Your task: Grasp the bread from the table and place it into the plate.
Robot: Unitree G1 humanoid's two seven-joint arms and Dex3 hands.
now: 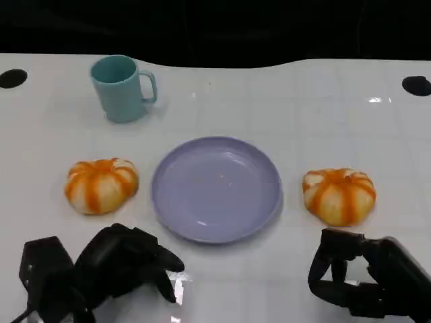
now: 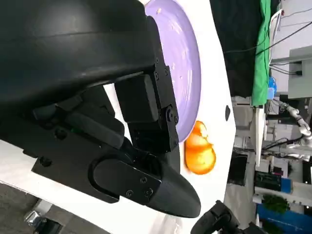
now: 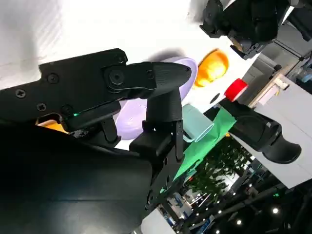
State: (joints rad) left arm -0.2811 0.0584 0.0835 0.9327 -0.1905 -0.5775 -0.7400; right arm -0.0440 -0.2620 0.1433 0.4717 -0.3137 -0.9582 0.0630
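Here's the white counter (image 1: pixel 283 101) in front of me, with the lilac plate (image 1: pixel 215 188) sitting dead centre and nothing on it. There's a bread on each side: the left bread (image 1: pixel 101 185) lies just beside the plate's rim on my left, and the right bread (image 1: pixel 339 195) lies a little off the rim on my right. Both are round, orange-striped buns, flat on the counter, neither touched. My left robot hand (image 1: pixel 124 262) hangs low at the near edge, just short of the left bread, fingers curled in with nothing in them. My right robot hand (image 1: pixel 360 279) sits near the right bread, fingers bent and closed together, holding nothing. Far back on the left stands a teal mug (image 1: pixel 122 88), upright, handle pointing right.
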